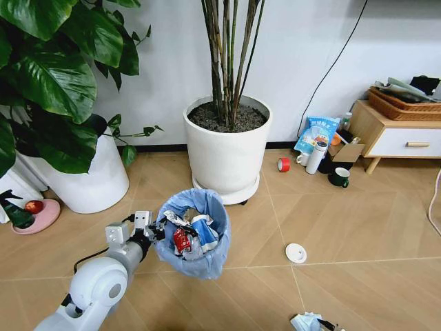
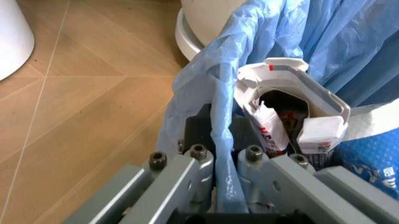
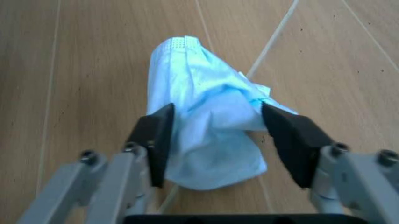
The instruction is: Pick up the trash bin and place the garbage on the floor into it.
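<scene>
Right tool point(image 3: 218, 140), fingers apart, straddles the mask point(image 3: 206, 116) on the floor, its long axis running between the fingers and away from the wrist. Left tool point(image 2: 223, 163) is clamped on the bin point(image 1: 195, 234) liner's rim; the bin stands to the mask's left. A lid point(image 1: 295, 252) lies between; the mask is cut off in the head view.

Trash bin point(image 1: 196, 238), centre frame: light-blue crinkled liner, red and white wrappers inside. Face mask point(image 3: 206, 107): pale blue. Lid point(image 1: 295, 253), lower right: white. Floor point(image 1: 358, 227): tan wood, herringbone seams. Pot point(image 1: 227, 152): white.
</scene>
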{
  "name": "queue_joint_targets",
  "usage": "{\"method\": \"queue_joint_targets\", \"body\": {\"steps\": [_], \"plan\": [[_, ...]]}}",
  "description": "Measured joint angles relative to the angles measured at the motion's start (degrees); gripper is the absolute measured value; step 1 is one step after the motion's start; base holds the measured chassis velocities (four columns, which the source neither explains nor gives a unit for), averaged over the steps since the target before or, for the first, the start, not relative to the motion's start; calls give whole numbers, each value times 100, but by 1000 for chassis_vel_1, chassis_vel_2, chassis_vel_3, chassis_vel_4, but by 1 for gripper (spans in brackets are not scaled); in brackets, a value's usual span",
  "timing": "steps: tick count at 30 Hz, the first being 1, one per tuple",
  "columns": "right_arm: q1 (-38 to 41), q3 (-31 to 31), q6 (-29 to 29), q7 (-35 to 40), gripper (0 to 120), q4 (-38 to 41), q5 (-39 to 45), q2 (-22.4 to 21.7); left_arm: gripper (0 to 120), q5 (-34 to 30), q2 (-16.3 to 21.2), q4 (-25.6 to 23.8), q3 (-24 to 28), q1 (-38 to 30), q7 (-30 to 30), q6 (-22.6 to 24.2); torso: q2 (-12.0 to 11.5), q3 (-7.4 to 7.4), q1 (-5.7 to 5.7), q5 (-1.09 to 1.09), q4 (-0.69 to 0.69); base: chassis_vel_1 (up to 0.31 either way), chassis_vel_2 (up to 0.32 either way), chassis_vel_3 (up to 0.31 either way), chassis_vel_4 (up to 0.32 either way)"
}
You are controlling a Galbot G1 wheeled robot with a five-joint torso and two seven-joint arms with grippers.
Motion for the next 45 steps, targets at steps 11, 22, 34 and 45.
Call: {"method": "queue_joint_targets", "body": {"steps": [11, 22, 34, 45], "plan": [[155, -7, 104, 26, 11, -215, -4, 138, 0, -6, 20, -32, 30, 12, -17, 0, 0, 0, 0, 0, 0, 0, 0, 0, 0], [251, -10, 53, 239, 0, -143, 199, 218, 0, 18, 11, -96, 38, 83, -18, -3, 0, 0, 0, 2, -1, 0, 0, 0, 0], [301, 145, -431, 306, 0, 192, 728, 148, 0, 38, 18, -117, 90, 98, -17, -6, -1, 1, 0, 15, -10, 0, 0, 0, 0], [1287, -120, -1830, 998, 0, 2752, 2227, -1138, 0, 11, 39, -100, 138, 124, 0, 17, 0, 1, 1, -9, 1, 2, 6, 0, 16]]}}
